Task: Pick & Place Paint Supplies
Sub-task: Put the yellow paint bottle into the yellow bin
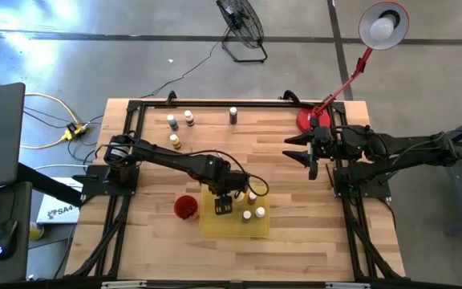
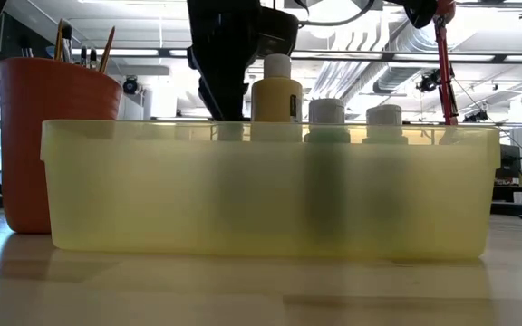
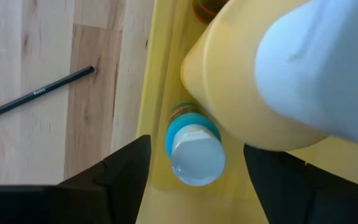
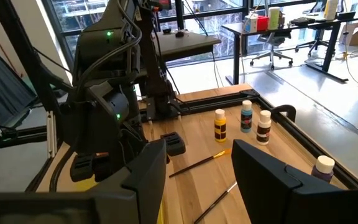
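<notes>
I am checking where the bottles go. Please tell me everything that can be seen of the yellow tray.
The yellow tray is a shallow rectangular bin of translucent, pale yellow plastic with low upright walls. It sits flat on the wooden table, near its front edge, beside the red cup. Inside stand several pale-capped bottles, including a larger yellowish bottle; their shapes blur through the wall. The left pincer hangs open over its left part, fingers either side of a blue-collared bottle.

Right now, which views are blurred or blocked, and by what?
Left wrist view: the large yellowish bottle blocks the upper right, soft and out of focus. Low view: the translucent yellow tray wall smears the bottles behind it, and the ceiling lights leave the arm dark. High view: sharp and evenly lit.
</notes>
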`<state>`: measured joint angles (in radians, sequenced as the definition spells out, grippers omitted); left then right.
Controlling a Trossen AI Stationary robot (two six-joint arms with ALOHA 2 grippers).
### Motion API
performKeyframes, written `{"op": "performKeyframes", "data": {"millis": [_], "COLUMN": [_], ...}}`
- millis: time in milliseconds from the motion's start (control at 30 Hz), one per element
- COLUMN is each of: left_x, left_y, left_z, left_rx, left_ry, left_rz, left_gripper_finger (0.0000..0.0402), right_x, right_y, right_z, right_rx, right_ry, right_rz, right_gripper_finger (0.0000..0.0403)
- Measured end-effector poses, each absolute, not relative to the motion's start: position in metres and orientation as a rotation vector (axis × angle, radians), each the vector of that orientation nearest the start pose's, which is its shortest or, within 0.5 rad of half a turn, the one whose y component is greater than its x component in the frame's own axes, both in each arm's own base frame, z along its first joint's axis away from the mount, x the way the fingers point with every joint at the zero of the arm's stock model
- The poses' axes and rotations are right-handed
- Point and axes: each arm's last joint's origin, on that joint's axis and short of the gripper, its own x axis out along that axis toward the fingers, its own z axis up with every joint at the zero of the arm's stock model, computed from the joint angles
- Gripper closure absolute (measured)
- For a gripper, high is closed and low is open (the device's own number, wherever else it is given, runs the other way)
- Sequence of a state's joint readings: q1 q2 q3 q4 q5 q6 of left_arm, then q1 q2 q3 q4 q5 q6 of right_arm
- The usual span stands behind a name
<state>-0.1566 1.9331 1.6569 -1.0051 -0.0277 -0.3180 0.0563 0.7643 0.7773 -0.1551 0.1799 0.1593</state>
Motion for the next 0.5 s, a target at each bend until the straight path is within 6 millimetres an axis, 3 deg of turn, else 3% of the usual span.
{"op": "performKeyframes", "data": {"millis": [300, 500], "left_x": [0.384, 0.390], "left_y": [-0.060, -0.061], "left_z": [0.248, 0.276], "left_rx": [-0.157, -0.112], "left_ry": [1.327, 1.264], "left_rz": [0.082, 0.034], "left_gripper_finger": [0.0146, 0.0146], "right_x": [0.169, 0.169], "right_y": [0.004, 0.004], "right_z": [0.336, 0.336], "right_rx": [0.135, 0.135], "right_ry": [0.131, 0.131], "right_rz": [-0.134, -0.134], "right_gripper_finger": [0.0229, 0.0229]}}
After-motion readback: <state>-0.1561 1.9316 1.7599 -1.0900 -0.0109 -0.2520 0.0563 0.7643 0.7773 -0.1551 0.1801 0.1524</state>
